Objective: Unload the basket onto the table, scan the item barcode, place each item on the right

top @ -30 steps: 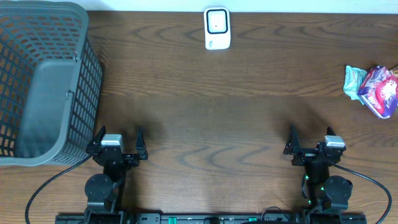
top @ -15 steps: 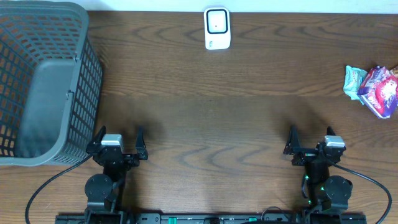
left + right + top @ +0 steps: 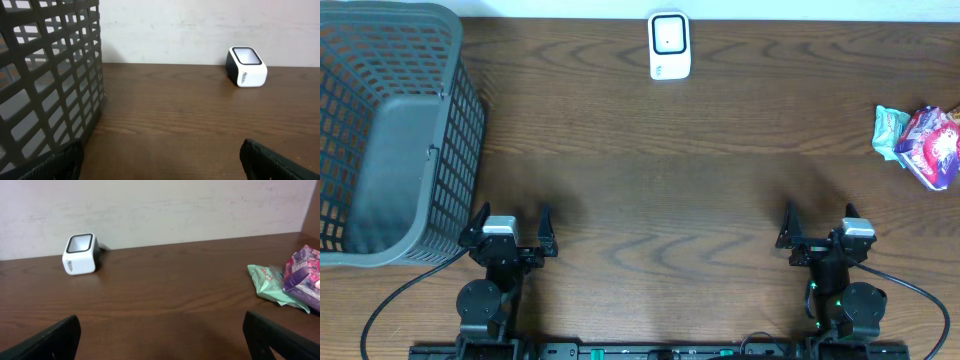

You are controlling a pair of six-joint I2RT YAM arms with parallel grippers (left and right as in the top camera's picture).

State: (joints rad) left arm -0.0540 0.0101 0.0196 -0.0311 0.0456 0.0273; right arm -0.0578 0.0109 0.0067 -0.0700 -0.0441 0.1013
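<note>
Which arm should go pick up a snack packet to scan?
Probably the right gripper: the snack packets lie on its side, while the left gripper sits by the basket.

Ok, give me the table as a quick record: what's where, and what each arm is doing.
scanner: white, far edge, centre, window up
items: purple packet lying partly on a green packet, far right edge
basket: grey mesh, far left; no items visible inside
left gripper: near edge, fingers open, holding nothing
right gripper: near edge, fingers open, holding nothing
task state: no item picked up yet
nearest arm to items: right
</note>
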